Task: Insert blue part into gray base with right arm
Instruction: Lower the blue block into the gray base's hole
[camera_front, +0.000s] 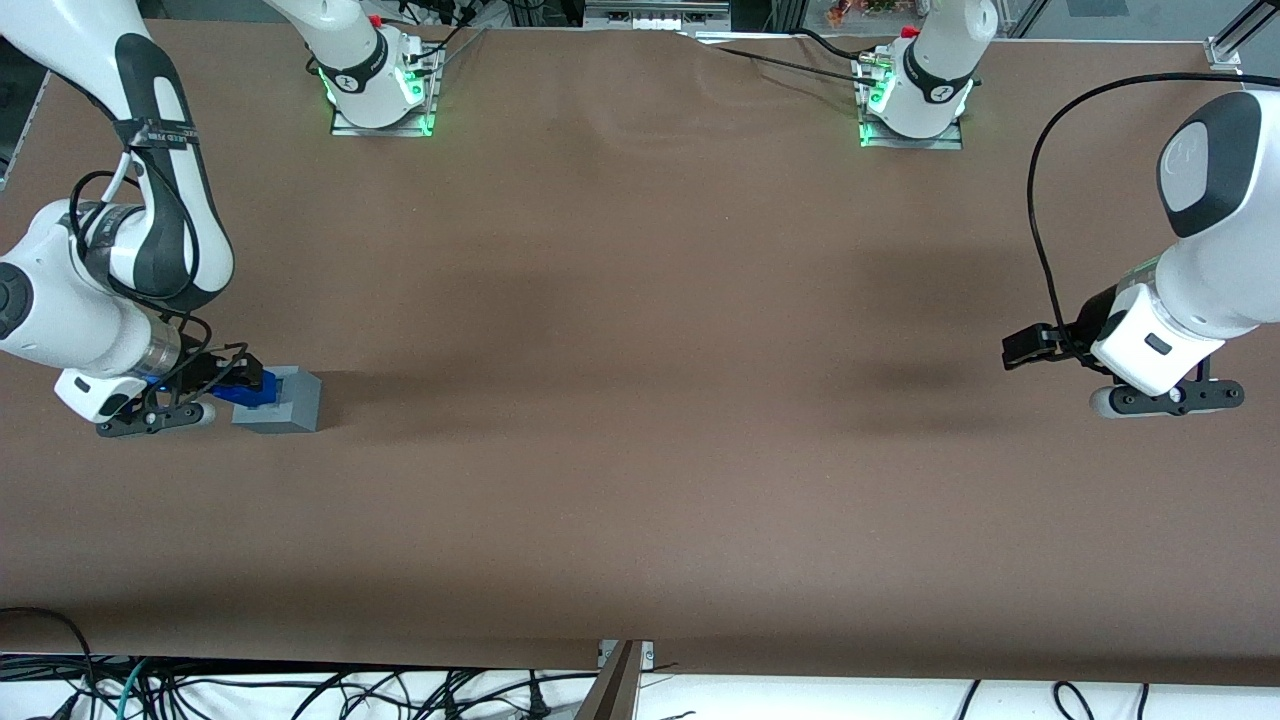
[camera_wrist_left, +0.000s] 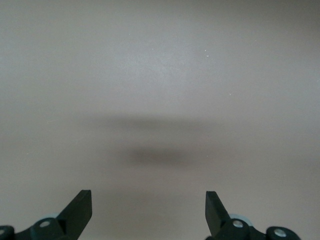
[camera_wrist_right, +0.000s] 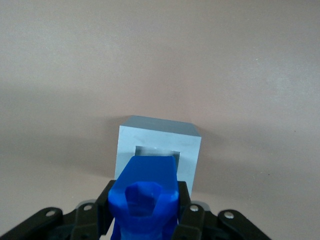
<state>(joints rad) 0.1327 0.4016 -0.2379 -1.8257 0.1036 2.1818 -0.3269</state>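
The gray base (camera_front: 281, 401) is a light-gray cube standing on the brown table at the working arm's end. In the right wrist view the gray base (camera_wrist_right: 190, 145) shows its square recess, partly covered by the blue part (camera_wrist_right: 146, 200). My right arm's gripper (camera_front: 236, 384) is shut on the blue part (camera_front: 243, 390) and holds it just above the base, over its recess. The black fingers (camera_wrist_right: 189, 215) press on both sides of the blue part. I cannot tell whether the part touches the base.
The brown table (camera_front: 640, 400) stretches wide toward the parked arm's end. Two arm mounts with green lights (camera_front: 380, 95) stand at the table's edge farthest from the front camera. Cables lie below the near edge (camera_front: 300, 690).
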